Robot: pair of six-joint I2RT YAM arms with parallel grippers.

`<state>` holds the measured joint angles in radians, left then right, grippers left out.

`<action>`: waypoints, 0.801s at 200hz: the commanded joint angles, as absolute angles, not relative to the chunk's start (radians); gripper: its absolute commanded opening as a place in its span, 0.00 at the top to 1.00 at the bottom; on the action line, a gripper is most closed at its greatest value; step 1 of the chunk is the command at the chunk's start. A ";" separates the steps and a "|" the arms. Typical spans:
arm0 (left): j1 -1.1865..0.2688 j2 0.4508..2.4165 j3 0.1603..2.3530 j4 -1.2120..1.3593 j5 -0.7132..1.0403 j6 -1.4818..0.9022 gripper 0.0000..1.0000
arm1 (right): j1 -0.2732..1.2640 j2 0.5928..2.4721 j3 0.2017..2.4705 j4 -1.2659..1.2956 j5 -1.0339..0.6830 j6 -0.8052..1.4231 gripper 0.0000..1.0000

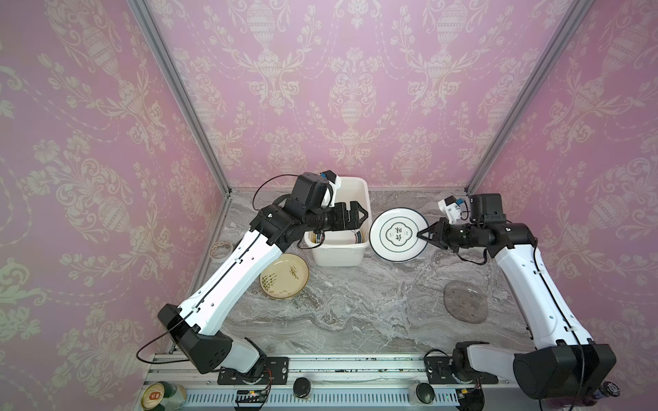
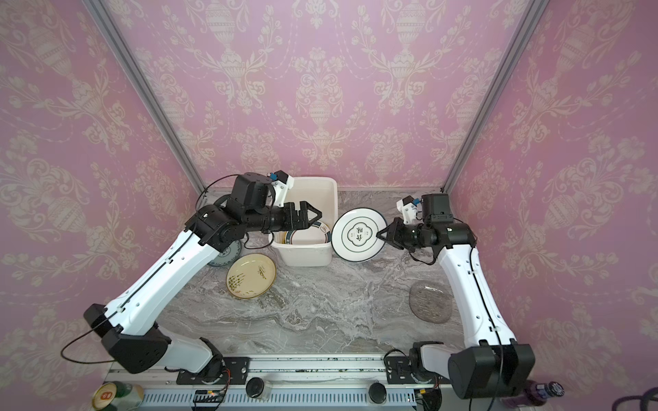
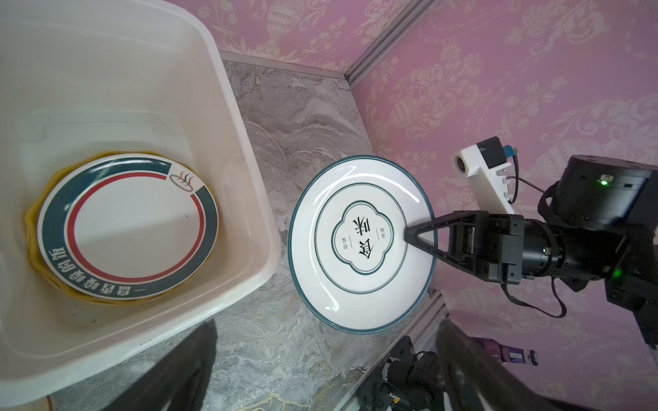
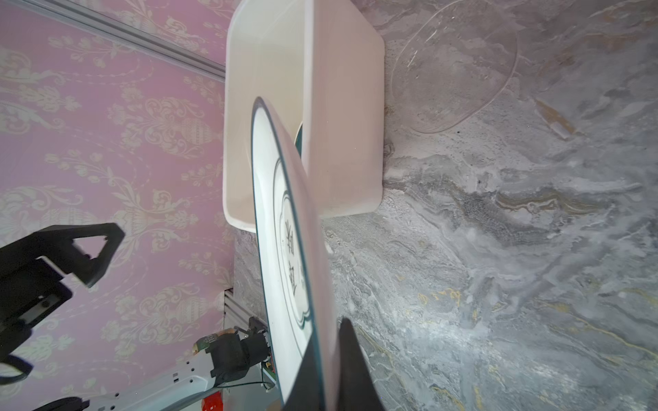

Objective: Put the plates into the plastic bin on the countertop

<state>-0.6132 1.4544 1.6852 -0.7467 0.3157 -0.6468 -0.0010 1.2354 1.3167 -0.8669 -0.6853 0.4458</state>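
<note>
In both top views I see the right end effector (image 1: 419, 235) closed on the rim of the white plate (image 1: 388, 245), tilted just beside the bin (image 1: 350, 261). The left end effector (image 2: 315, 217) stands wide over the bin, holding nothing. Stacked plates (image 3: 128, 227) lie inside it; a cream plate (image 1: 283, 275) and a glass plate (image 1: 465, 301) lie on the counter (image 1: 356, 313).

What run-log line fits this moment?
right end effector: shut on white plate | left end effector: open near bin | plate outside bin

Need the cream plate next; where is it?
In both top views the cream plate lies flat on the countertop's left side, between the left arm and the bin.
</note>
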 commanded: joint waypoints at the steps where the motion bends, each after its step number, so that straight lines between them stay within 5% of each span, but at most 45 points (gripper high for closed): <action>1: -0.582 1.427 1.663 -0.719 0.451 -0.706 0.03 | 0.005 1.197 1.379 -0.850 -0.769 0.512 0.95; 160: -0.554 1.435 1.436 -0.331 0.599 -0.922 0.46 | 0.158 1.213 1.264 -0.360 -0.846 0.911 0.95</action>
